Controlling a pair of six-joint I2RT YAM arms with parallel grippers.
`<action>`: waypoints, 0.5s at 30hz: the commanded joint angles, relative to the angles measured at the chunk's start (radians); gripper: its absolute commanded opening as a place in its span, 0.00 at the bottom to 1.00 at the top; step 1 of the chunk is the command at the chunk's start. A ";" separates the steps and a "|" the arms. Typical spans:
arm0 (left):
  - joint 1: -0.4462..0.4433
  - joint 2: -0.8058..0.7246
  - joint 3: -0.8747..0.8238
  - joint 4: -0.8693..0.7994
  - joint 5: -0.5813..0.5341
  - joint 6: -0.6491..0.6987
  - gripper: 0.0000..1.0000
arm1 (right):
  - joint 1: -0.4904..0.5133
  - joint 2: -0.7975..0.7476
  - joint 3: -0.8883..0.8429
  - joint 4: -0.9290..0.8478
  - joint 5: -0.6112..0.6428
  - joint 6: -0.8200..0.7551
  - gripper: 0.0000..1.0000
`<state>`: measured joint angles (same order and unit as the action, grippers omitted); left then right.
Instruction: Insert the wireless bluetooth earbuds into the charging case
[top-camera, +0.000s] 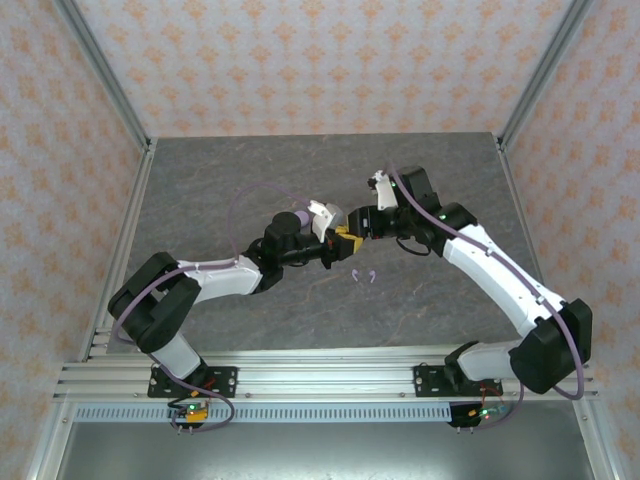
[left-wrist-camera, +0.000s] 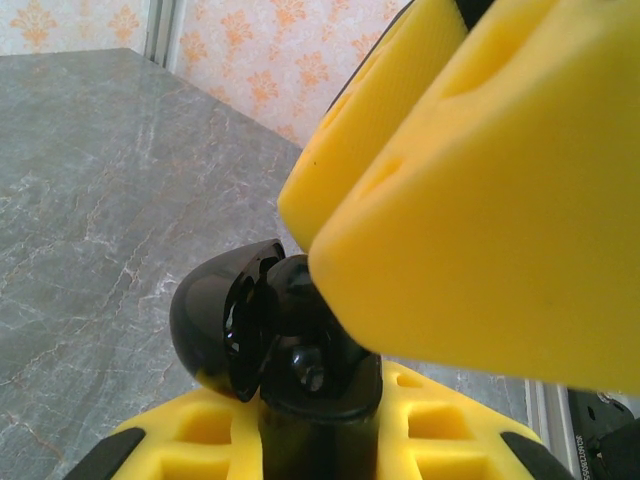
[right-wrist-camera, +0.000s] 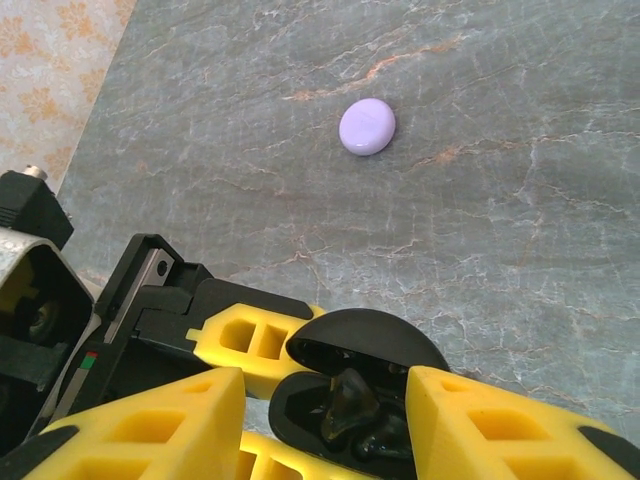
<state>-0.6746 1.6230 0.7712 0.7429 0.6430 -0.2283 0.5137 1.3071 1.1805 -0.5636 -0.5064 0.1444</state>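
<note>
Right wrist view
Black charging case (right-wrist-camera: 365, 335): lid swung open, low in the picture between the two yellow fingers (right-wrist-camera: 520, 430) of the right jaws.
Black earbuds (right-wrist-camera: 348, 402): dark shapes sit in the case's wells; how many is hard to tell.
Right jaws: part open, one finger on each side of the case; whether they press on it I cannot tell.
Left jaws: their yellow fingers come in from the left, right against the case's base.
Lavender case (right-wrist-camera: 367, 126): closed, alone on the grey counter (right-wrist-camera: 520, 230), well apart from the jaws.

Left wrist view
Left jaws: almost closed, clamped on the base of the black charging case (left-wrist-camera: 320, 340), which stands upright.
Lid (left-wrist-camera: 210, 320): hangs open to the left of the base.
Right jaws: reach in from the upper right, the lower finger touching the top of the case.

Top external view
Left arm (top-camera: 200, 280) and right arm (top-camera: 500, 270): both reach inward, and their jaws meet over the middle of the counter.
Lavender earbuds (top-camera: 357, 276): two lie side by side on the counter, not touching, just on the near side of the meeting jaws.
</note>
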 joint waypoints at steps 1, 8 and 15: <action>-0.008 -0.045 0.003 -0.007 -0.018 0.034 0.19 | 0.005 -0.044 0.039 -0.024 0.076 -0.003 0.45; -0.008 -0.055 0.003 -0.036 -0.026 0.054 0.19 | 0.005 -0.052 0.033 -0.030 0.131 0.011 0.28; -0.008 -0.068 0.004 -0.038 -0.016 0.057 0.19 | 0.005 -0.029 0.034 -0.045 0.136 0.009 0.10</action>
<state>-0.6746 1.5902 0.7712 0.6987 0.6350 -0.1993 0.5148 1.2762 1.1839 -0.5850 -0.3908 0.1562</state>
